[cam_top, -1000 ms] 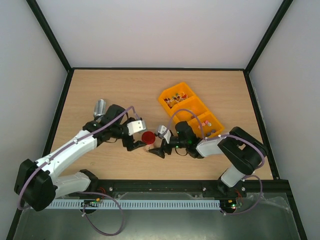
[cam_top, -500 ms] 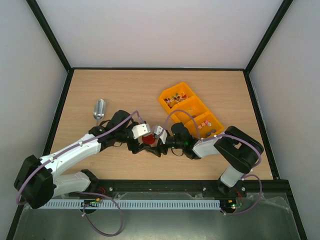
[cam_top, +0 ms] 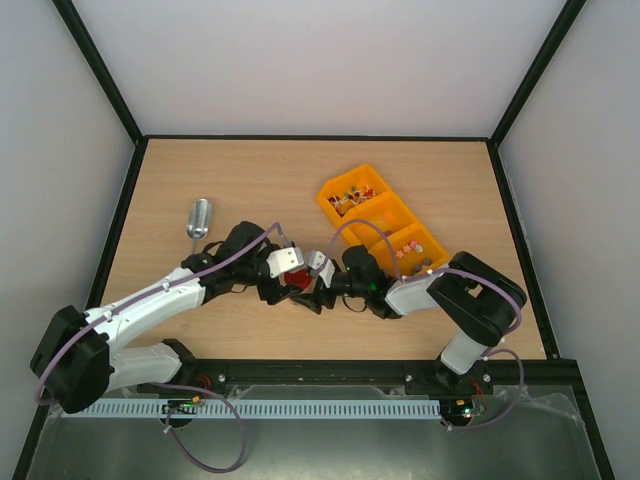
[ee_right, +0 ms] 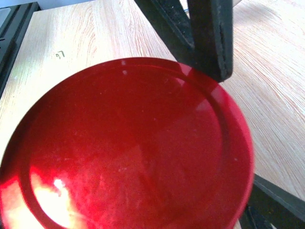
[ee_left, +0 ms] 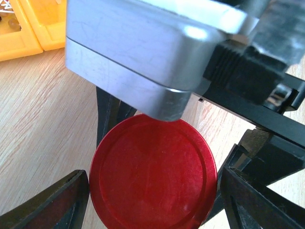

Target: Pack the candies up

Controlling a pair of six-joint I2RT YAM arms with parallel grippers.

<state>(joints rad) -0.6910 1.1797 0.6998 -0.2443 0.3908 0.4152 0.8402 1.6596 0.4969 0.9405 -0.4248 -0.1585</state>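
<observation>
The wooden tabletop [cam_top: 240,180] carries everything. The white left arm [cam_top: 150,300] and the white-and-black right arm [cam_top: 470,300] both stretch low across it and meet nose to nose near the middle of its near half.

Beyond the right arm an orange tray [cam_top: 385,215] lies slantwise, divided into three compartments. To the left, well apart from the tray and just beyond the left arm, a metal scoop [cam_top: 199,218] rests on the wood.

The left pincer [cam_top: 288,283] and the right pincer [cam_top: 312,290] crowd together around a red lid [ee_left: 152,174]. In the left wrist view the round lid faces the camera with one black finger [ee_left: 47,205] at each side of its rim, very close against it. Whether they press on it I cannot tell. The right arm's silver housing hangs just above the lid there. In the right wrist view the lid fills over half the picture and hides most of the fingers, so whether the right pincer is released or grasping cannot be told.

The candies [cam_top: 348,196], tiny and of mixed colours, lie in the tray's far and near compartments.
</observation>
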